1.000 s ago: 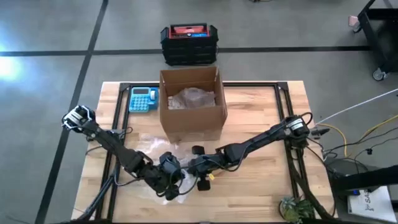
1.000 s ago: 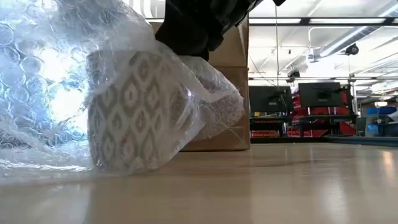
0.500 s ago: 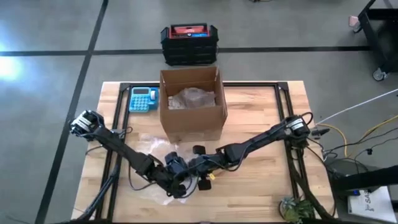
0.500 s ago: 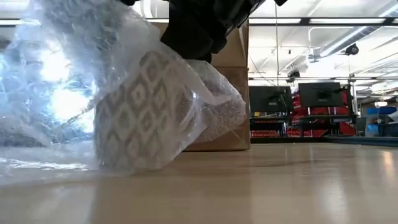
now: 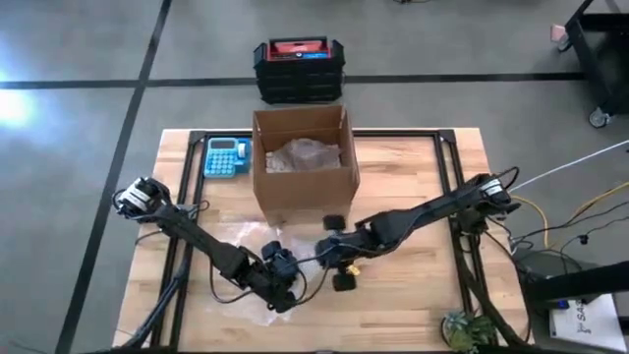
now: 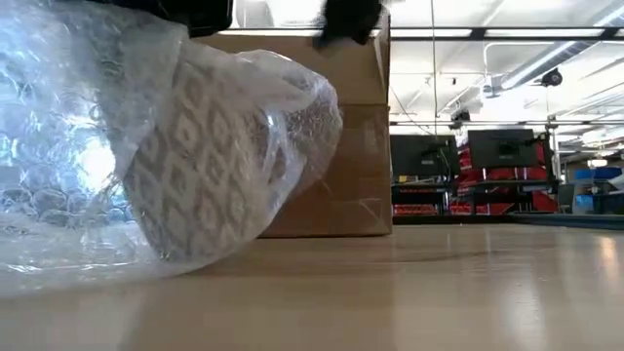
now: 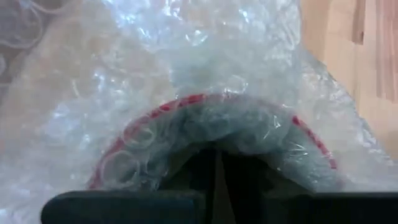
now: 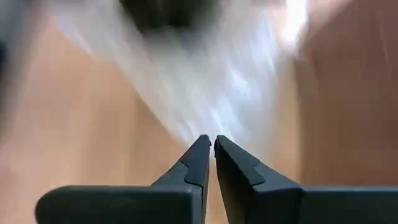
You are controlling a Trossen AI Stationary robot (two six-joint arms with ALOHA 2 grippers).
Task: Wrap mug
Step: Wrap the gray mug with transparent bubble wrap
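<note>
The left pincer (image 5: pixel 280 288) is seen in the lower centre-left of the high view, pinched on the bubble wrap (image 6: pixel 68 146) that is folded over the mug (image 6: pixel 210 156). The patterned mug is tilted on the desk (image 5: pixel 413 295), at the left of the low view. The right pincer (image 8: pixel 208 155) is pressed together, apparently on nothing, just right of the bundle. A cardboard box (image 5: pixel 303 162) is set behind, with a calculator (image 5: pixel 226 155) beside it.
</note>
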